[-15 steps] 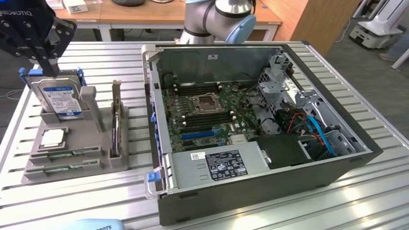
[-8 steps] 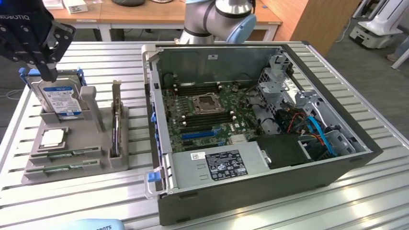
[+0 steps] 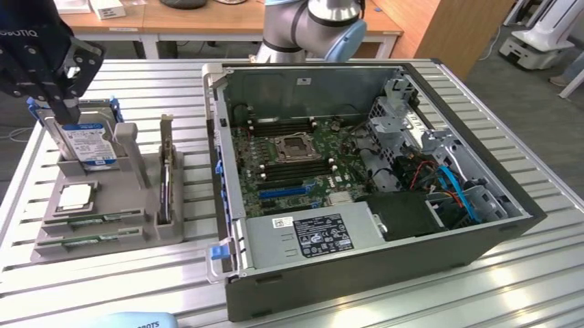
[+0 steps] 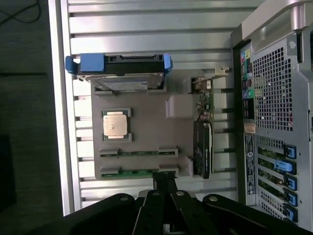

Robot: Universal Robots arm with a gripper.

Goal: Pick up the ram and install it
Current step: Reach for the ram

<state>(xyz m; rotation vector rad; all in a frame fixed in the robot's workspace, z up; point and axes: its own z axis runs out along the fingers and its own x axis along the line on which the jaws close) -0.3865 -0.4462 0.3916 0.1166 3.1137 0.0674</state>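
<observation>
Two ram sticks, thin green boards, lie side by side in slots at the near end of the grey holder tray (image 3: 150, 229): one ram stick (image 3: 91, 220) and a second (image 3: 87, 239). In the wrist view they are the ram stick (image 4: 138, 153) and the second stick (image 4: 132, 172). My gripper (image 3: 65, 117) hangs well above the tray at the exterior view's left, over the hard drive end, fingers together and holding nothing. In the wrist view the gripper (image 4: 164, 176) points towards the end of the second stick.
On the tray stand a silver hard drive (image 3: 91, 143) in blue rails, a square processor (image 3: 75, 197) and an upright card (image 3: 164, 184). The open computer case (image 3: 474, 253) lies at the exterior view's right, its motherboard (image 3: 283, 147) exposed with dark memory slots.
</observation>
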